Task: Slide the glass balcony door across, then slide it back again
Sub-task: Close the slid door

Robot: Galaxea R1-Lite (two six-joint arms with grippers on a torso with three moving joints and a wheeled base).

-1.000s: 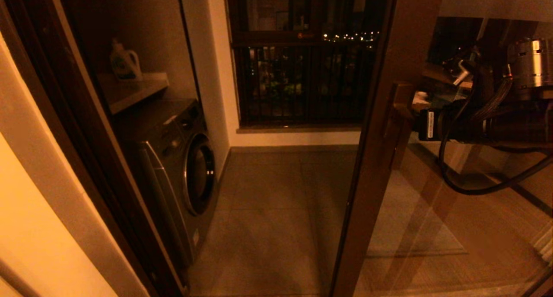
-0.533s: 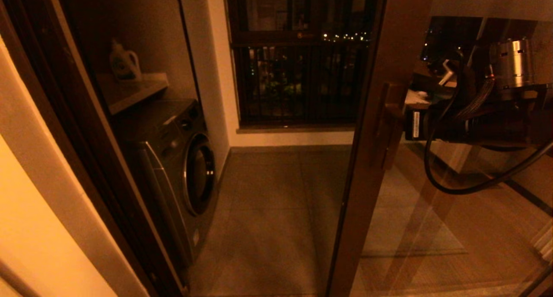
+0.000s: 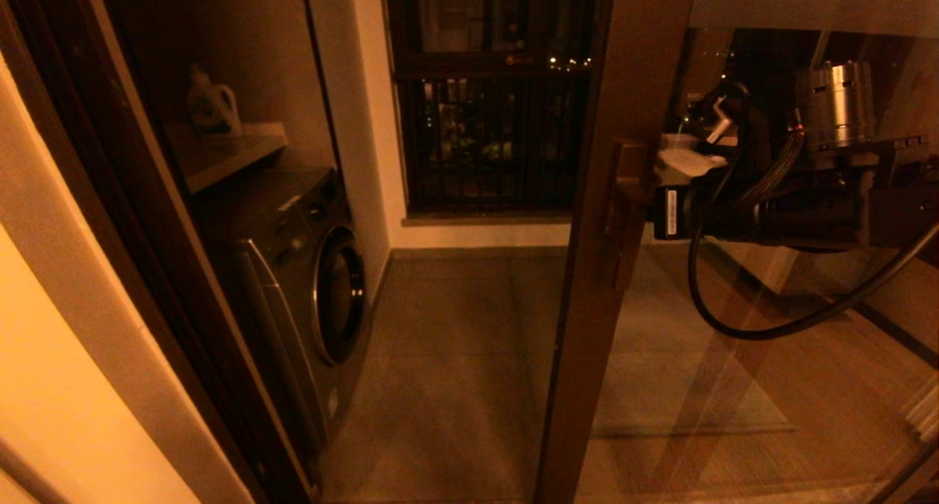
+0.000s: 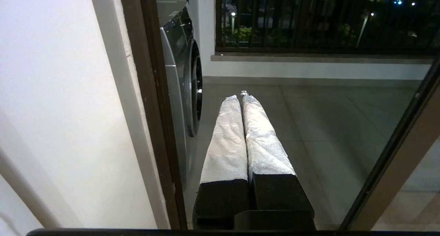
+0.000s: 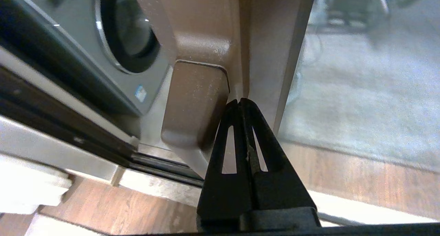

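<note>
from the head camera i see the glass balcony door (image 3: pixel 733 357) filling the right half of my view, its brown stile (image 3: pixel 594 269) running top to bottom near the middle. the doorway to its left is open onto the balcony floor. my right arm (image 3: pixel 792 214) reaches in level from the right, and the right gripper (image 3: pixel 645 210) sits at the blocky pull handle (image 3: pixel 623 210) on the stile. a black cable (image 3: pixel 770 320) loops below the arm. beyond the opening stand a front-loading washing machine (image 3: pixel 308 269), a detergent bottle (image 3: pixel 211 104) on a shelf (image 3: pixel 220 152) above it, and a dark window with railing bars (image 3: pixel 491 137). the dark fixed jamb (image 3: pixel 147 232) borders the opening on the left.

on the left wrist camera, the left gripper (image 4: pixel 240 97) hangs clear of everything, its wrapped fingers (image 4: pixel 227 139) pressed together with nothing between them. the washing machine (image 4: pixel 182 74), jamb (image 4: pixel 154 109) and tiled floor lie ahead, with the door frame's edge (image 4: pixel 395 153) to one side.

on the right wrist camera, the right gripper (image 5: pixel 240 101) is clenched flat, tips tucked into the groove between the pull handle (image 5: pixel 196 102) and the stile (image 5: pixel 271 57), touching the wood. the washer's round door (image 5: pixel 127 30) shows behind.
</note>
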